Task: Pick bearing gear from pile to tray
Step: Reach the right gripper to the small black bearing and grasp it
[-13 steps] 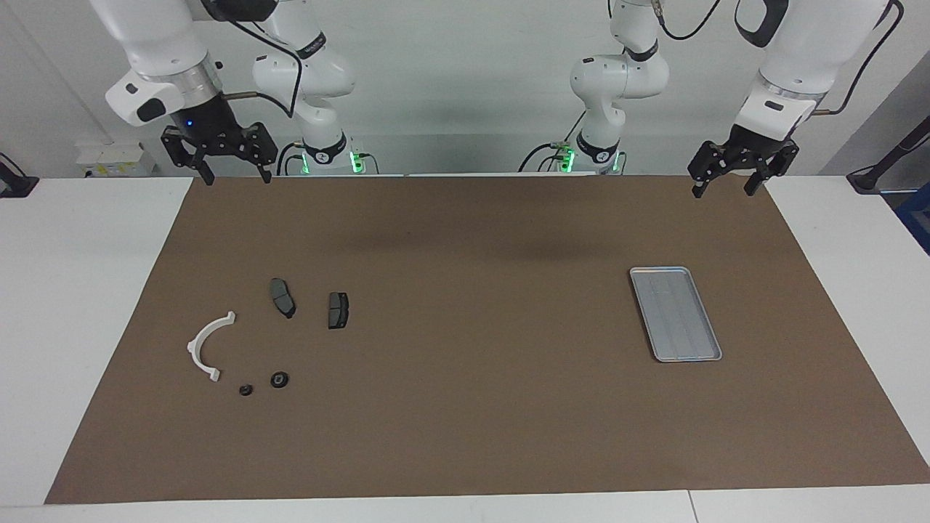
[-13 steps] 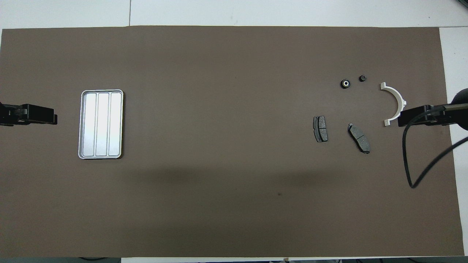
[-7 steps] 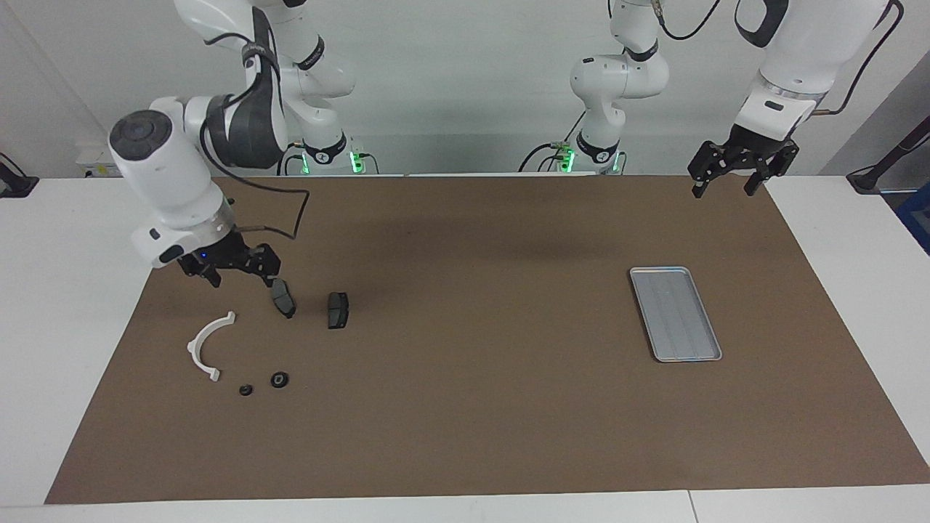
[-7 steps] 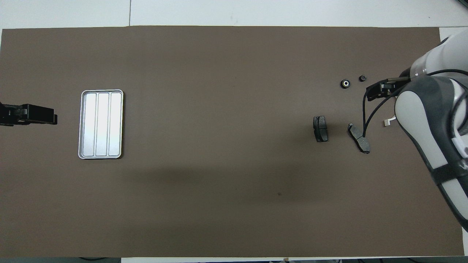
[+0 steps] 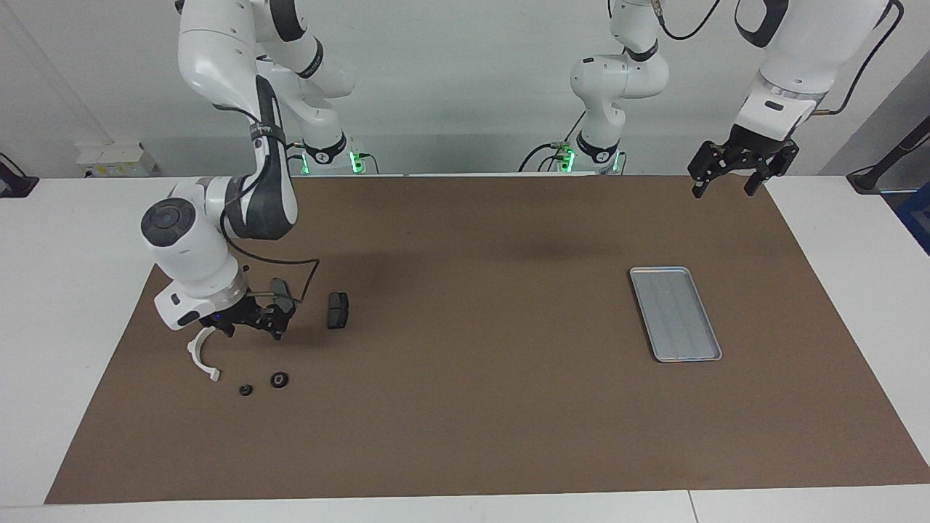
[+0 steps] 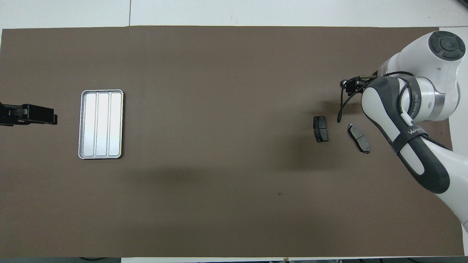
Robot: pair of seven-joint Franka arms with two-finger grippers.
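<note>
The right gripper (image 5: 247,330) hangs open and empty over the pile, above the bearing gear (image 5: 280,379); the left gripper (image 5: 732,183) waits open, the tray (image 5: 675,313) well apart. Descending off-centre could nudge the tiny gear aside or catch the white arc (image 5: 197,356) just beside it.

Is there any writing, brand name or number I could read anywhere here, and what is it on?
"WAN...": white letters on the black band around the right arm, overhead view; the rest curves out of sight.
Lettering on the wrist ring of the same arm: too blurred to read.
tray, brake pads, white arc: no marks to be seen.
</note>
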